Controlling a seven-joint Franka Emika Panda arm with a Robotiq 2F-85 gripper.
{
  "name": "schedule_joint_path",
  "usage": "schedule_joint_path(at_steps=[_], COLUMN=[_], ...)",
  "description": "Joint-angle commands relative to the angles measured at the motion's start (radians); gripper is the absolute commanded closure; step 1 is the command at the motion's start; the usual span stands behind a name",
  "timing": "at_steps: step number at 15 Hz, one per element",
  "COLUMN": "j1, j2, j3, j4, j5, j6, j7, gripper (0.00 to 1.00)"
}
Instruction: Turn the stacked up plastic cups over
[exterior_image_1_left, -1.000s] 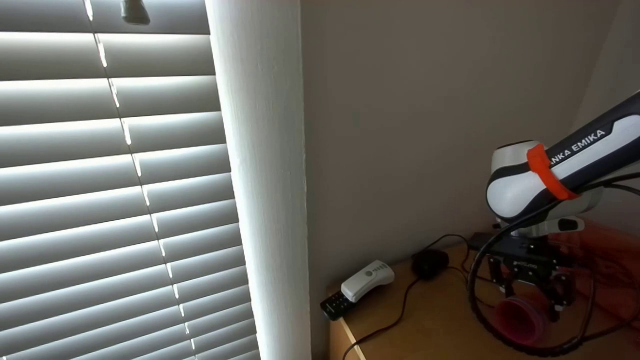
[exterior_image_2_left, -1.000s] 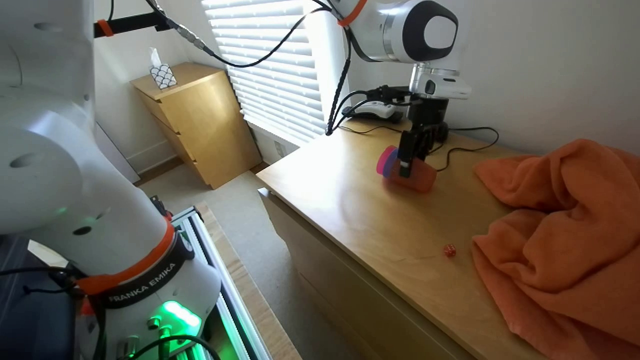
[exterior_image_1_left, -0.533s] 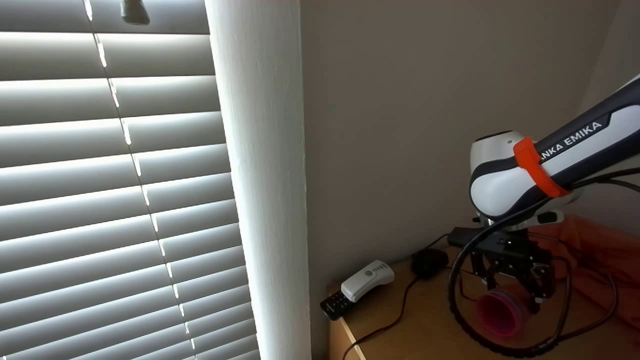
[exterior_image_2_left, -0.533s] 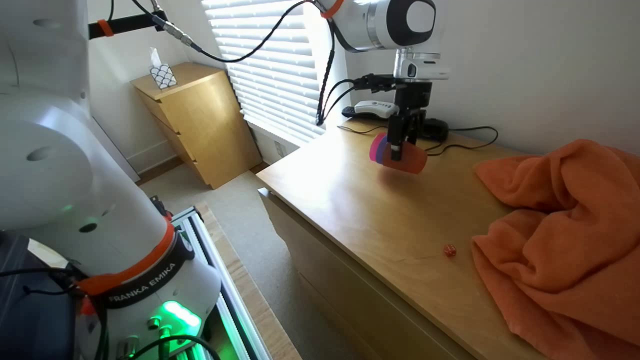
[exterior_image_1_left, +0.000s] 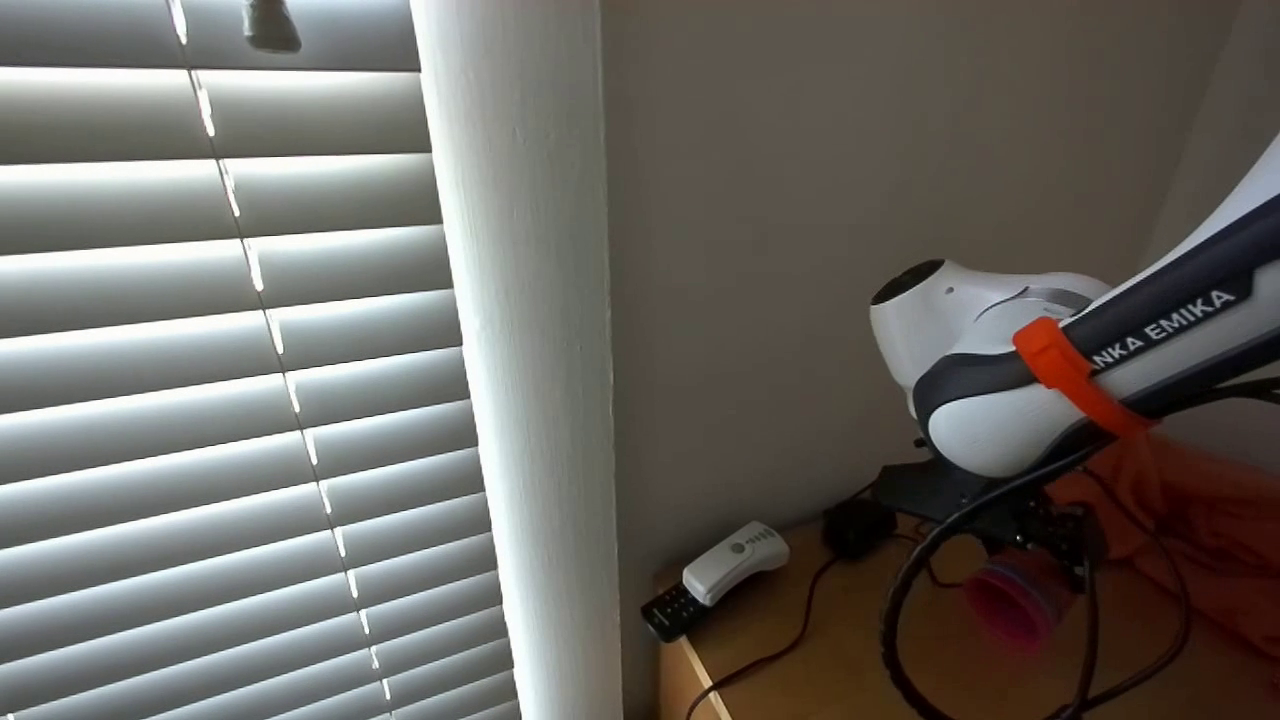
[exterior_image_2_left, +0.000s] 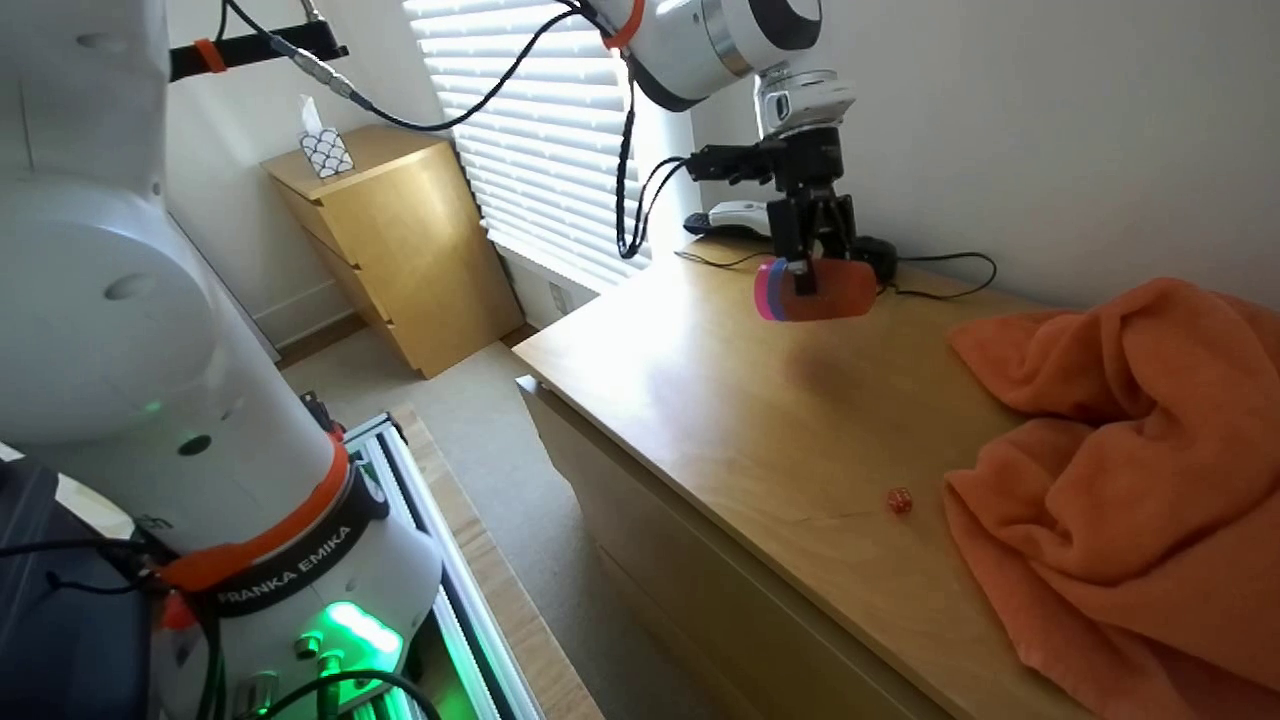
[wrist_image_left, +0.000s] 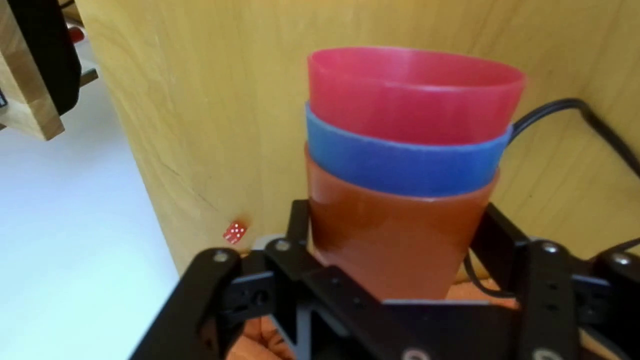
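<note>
Wooden and pale, the bench (exterior_image_2_left: 720, 400) lies below the stacked plastic cups (exterior_image_2_left: 842, 288), which hang sideways in mid-air. The gripper (wrist_image_left: 397, 220) is clamped around the orange cup (wrist_image_left: 395, 240); the blue cup (wrist_image_left: 405, 165) sits inside it, the pink-red cup (wrist_image_left: 405, 112) inside that. A white handset (exterior_image_1_left: 735, 563) lies over a black remote (exterior_image_1_left: 668, 613); a red die (exterior_image_2_left: 899, 501) sits near an orange cloth (exterior_image_2_left: 1130, 500).

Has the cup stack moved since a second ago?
Yes. In an exterior view the cup stack now shows higher in the picture and farther from the red die, which has stayed put.
</note>
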Motion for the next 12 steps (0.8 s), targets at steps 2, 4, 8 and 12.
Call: schedule_joint_path(at_steps=[2,4,8,12], j1=[0.039,0.035,-0.012,0.028], j2=[0.007,0.021,0.012,0.022], j3=[-0.015,-0.004,0.043,0.020], j4=[0.012,0.027,0.021,0.020], j5=[-0.167,-0.212,-0.179,-0.251], j6=[-0.066,-0.119,-0.113,-0.155], j7=[0.220,0.300,0.237,0.362], gripper=[0.45,0.45,0.20,0.45])
